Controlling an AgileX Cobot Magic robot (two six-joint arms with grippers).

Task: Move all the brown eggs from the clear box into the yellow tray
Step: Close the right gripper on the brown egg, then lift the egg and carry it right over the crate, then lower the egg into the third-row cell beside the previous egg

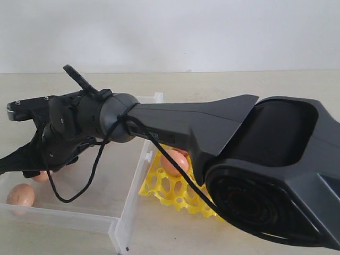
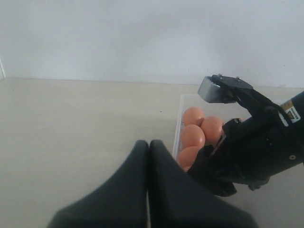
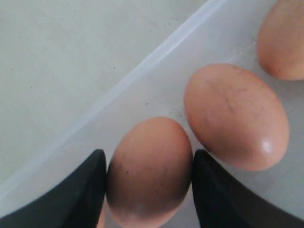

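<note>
My right gripper (image 3: pixel 148 153) is down inside the clear box (image 3: pixel 142 71), its two black fingers pressed against both sides of a brown egg (image 3: pixel 149 166). A larger speckled egg (image 3: pixel 236 116) lies right beside it, and another egg (image 3: pixel 282 40) lies further off. In the exterior view the right arm reaches across to the box's left end (image 1: pixel 29 166), where one egg (image 1: pixel 21 195) lies near the front wall. The yellow tray (image 1: pixel 164 188) holds two visible eggs (image 1: pixel 173 162); the arm hides most of it. My left gripper (image 2: pixel 149 145) is shut and empty, hovering just outside the box.
The right arm's bulky black housing (image 1: pixel 276 175) fills the right side of the exterior view. The clear box's white corner post and wall (image 1: pixel 133 186) separate it from the tray. Several eggs (image 2: pixel 194 135) are clustered by the box wall near the left gripper. Bare tabletop (image 2: pixel 71 123) lies beyond.
</note>
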